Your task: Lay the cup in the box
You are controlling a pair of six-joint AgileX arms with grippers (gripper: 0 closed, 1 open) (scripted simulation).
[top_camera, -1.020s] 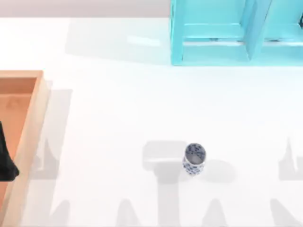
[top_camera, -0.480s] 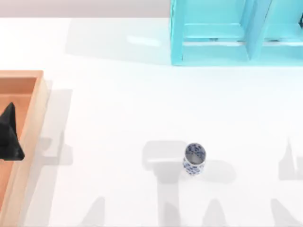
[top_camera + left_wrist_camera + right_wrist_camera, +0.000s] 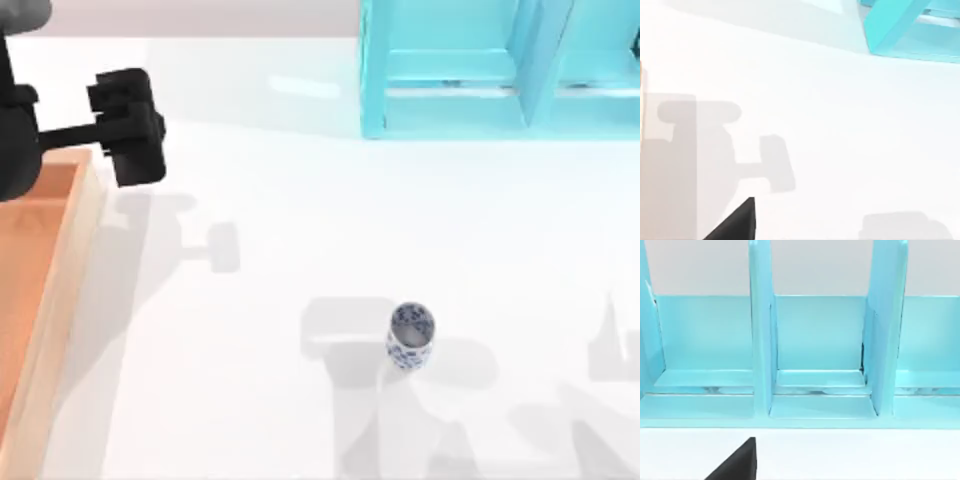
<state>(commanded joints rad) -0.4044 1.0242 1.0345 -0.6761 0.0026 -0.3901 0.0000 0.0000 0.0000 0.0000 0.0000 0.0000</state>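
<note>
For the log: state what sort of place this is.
Likely a rendered tabletop test scene, not a real room: a plain white table holding a patterned cup, a wooden box and a turquoise shelf, with the left gripper above.

One cup (image 3: pixel 409 337) stands on the bench (image 3: pixel 300 230), the single small thing there. One box (image 3: pixel 40 290) lies at the bench's left edge. One turquoise shelf frame (image 3: pixel 500 70) sits along the far side toward the right; in the right wrist view its front shows two upright dividers (image 3: pixel 761 340) and three bays between and beside them. One arm (image 3: pixel 70 130) reaches over the far corner of the box in the top view. One dark gripper tip (image 3: pixel 735 222) juts into the left wrist view, and one gripper tip (image 3: pixel 735 462) into the right wrist view.
</note>
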